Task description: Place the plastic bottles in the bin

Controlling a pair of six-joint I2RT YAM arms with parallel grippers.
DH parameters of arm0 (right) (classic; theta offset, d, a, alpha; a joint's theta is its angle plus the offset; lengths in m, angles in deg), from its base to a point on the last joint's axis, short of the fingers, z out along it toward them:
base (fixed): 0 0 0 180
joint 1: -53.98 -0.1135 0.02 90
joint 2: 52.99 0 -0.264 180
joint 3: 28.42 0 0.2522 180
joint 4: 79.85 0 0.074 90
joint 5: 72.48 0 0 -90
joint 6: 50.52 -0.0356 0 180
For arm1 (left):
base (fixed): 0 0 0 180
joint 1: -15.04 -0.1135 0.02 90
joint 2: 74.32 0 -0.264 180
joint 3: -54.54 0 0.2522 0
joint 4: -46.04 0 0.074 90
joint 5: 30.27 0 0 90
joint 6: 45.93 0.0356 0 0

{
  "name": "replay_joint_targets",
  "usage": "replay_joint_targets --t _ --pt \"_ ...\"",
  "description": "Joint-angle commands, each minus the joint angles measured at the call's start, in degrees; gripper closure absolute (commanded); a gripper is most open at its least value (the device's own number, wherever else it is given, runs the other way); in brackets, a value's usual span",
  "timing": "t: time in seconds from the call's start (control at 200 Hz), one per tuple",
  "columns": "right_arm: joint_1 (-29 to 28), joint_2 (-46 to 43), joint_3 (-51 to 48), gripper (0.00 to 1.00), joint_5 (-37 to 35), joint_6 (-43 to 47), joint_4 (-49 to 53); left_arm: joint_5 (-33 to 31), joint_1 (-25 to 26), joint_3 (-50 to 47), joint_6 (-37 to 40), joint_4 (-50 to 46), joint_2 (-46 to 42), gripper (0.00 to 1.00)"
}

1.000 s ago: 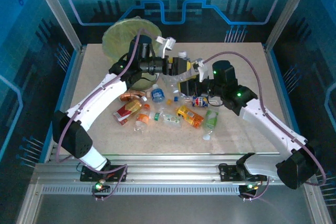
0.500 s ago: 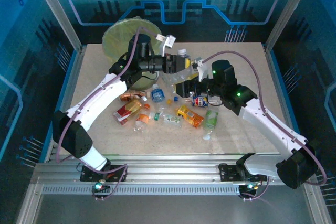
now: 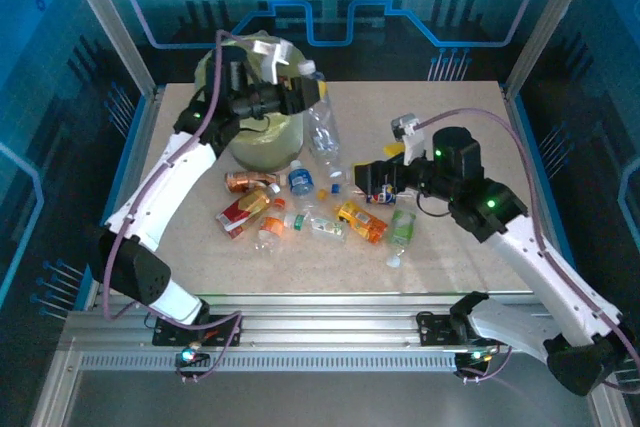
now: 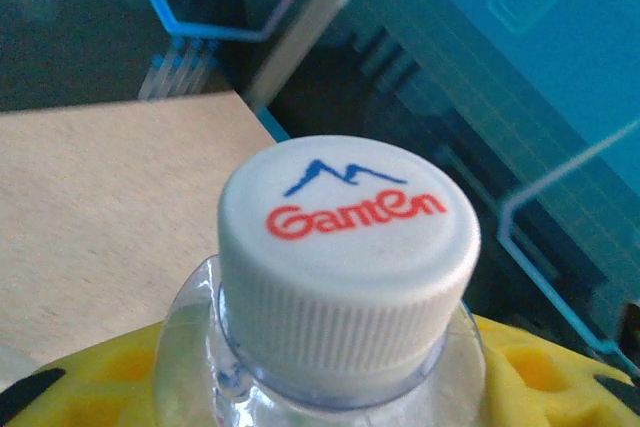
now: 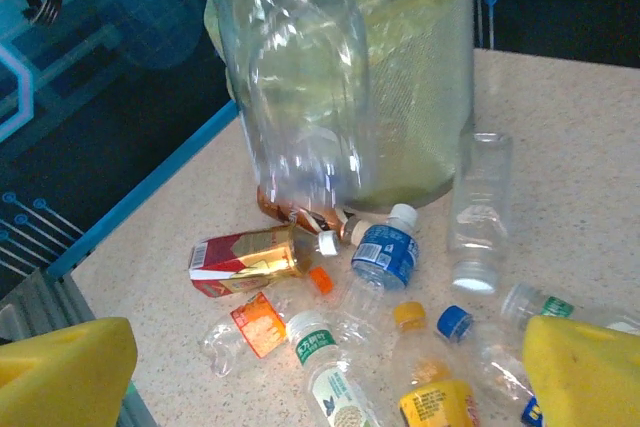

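Observation:
My left gripper (image 3: 298, 87) is raised beside the rim of the bin (image 3: 262, 137), shut on the neck of a clear plastic bottle (image 3: 322, 125) that hangs down along the bin's right side. In the left wrist view its white cap (image 4: 345, 247) sits just above the yellow pads (image 4: 545, 387). The right wrist view shows the hanging bottle (image 5: 290, 77) in front of the yellow-green lined bin (image 5: 425, 97). My right gripper (image 3: 372, 179) stands open and empty over the pile, its yellow fingers (image 5: 60, 377) wide apart. Several bottles (image 3: 362, 222) lie on the table.
Among the pile are a red and gold carton (image 5: 245, 257), a blue-labelled bottle (image 5: 385, 252), a green-labelled bottle (image 5: 325, 362) and a white-capped clear bottle (image 5: 480, 212). A green bottle (image 3: 402, 232) lies at the pile's right. Metal frame posts (image 3: 140, 97) edge the table.
The right gripper opened, let go of the clear bottle and drew back to the right. The left gripper closed on the bottle's neck and swung it up and left to the bin.

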Motion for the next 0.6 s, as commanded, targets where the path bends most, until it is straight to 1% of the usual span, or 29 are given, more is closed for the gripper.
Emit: replay_joint_targets --t 0.0,0.14,0.285,0.465,0.595 --pt "-0.64 -3.26 -1.63 0.00 -4.88 0.16 4.40 -3.85 -4.11 4.88 3.33 -2.14 -2.27 0.74" --pt "-0.50 -6.64 -2.99 0.00 -9.82 -0.85 5.68 -9.39 -8.31 10.22 6.96 -4.99 -0.92 0.75" --pt "-0.33 -7.57 -3.43 0.00 -15.35 -2.09 6.95 -13.87 -11.72 16.13 11.03 -8.56 2.21 0.75" --pt "-0.15 -6.21 -2.57 0.00 -20.05 -2.96 8.05 -18.52 -13.94 24.35 16.48 -15.28 8.54 0.76" --pt "-0.06 -5.13 -2.14 0.00 -23.33 -3.86 8.94 -21.01 -14.39 30.25 19.95 -21.57 13.80 0.76"
